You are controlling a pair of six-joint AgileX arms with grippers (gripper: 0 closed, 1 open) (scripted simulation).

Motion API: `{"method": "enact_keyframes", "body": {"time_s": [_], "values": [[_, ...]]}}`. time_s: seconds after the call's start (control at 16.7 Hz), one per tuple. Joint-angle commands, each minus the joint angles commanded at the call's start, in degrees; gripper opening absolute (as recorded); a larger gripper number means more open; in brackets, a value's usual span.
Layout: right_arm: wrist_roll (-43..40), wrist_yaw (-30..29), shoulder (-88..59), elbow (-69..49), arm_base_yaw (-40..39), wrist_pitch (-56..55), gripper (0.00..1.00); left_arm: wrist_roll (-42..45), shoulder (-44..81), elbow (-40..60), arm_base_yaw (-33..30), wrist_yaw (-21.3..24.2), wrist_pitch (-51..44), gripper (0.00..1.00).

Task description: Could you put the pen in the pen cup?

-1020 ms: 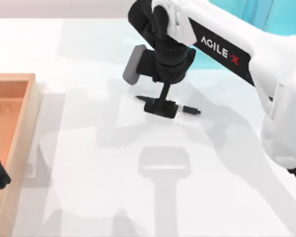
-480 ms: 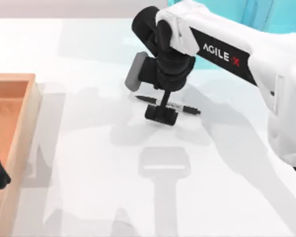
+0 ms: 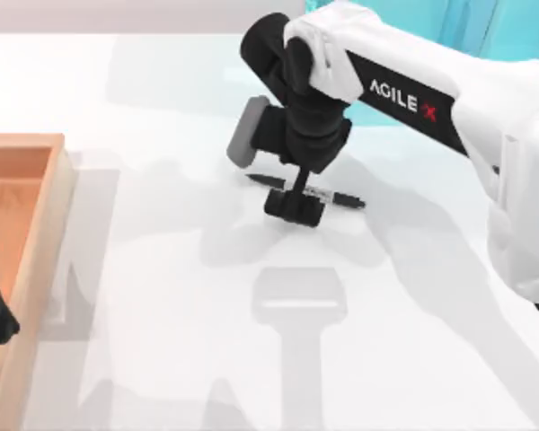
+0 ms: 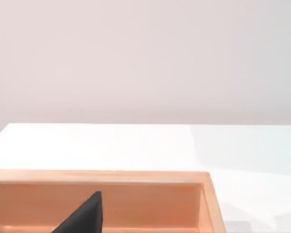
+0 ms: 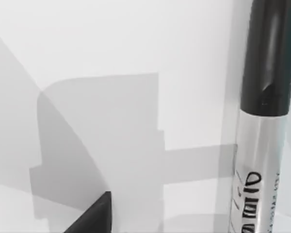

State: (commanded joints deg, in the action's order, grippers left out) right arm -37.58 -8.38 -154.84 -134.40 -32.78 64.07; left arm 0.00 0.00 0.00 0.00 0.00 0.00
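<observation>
From above, the right gripper (image 3: pixel 293 208) is low over the white table (image 3: pixel 162 341), straddling the slim black pen with a white printed band (image 3: pixel 334 197), which lies flat mid-table; the grasp step is in hand. Whether the fingers are spread or pressing the barrel I cannot tell. Next comes a firm pinch, a lift, then a carry to the pen cup.

The left wrist camera shows the left arm parked over the orange-brown wooden tray (image 4: pixel 207 194) at the table's left.

The right wrist camera has the pen (image 5: pixel 262 116) lying on the table close by, one dark fingertip (image 5: pixel 89 216) well apart from it.
</observation>
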Motion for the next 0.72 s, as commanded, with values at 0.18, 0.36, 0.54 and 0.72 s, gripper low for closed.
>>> {"method": "enact_keyframes", "body": {"time_s": [0.18,0.36,0.54,0.72], "values": [[0.0,0.0,0.0,0.0,0.0,0.0,0.17,0.0,0.0,0.0,0.0,0.0,0.0,1.0],[0.0,0.0,0.0,0.0,0.0,0.0,0.0,0.0,0.0,0.0,0.0,0.0,0.0,1.0],[0.0,0.0,0.0,0.0,0.0,0.0,0.0,0.0,0.0,0.0,0.0,0.0,0.0,1.0],[0.0,0.0,0.0,0.0,0.0,0.0,0.0,0.0,0.0,0.0,0.0,0.0,0.0,1.0]]}}
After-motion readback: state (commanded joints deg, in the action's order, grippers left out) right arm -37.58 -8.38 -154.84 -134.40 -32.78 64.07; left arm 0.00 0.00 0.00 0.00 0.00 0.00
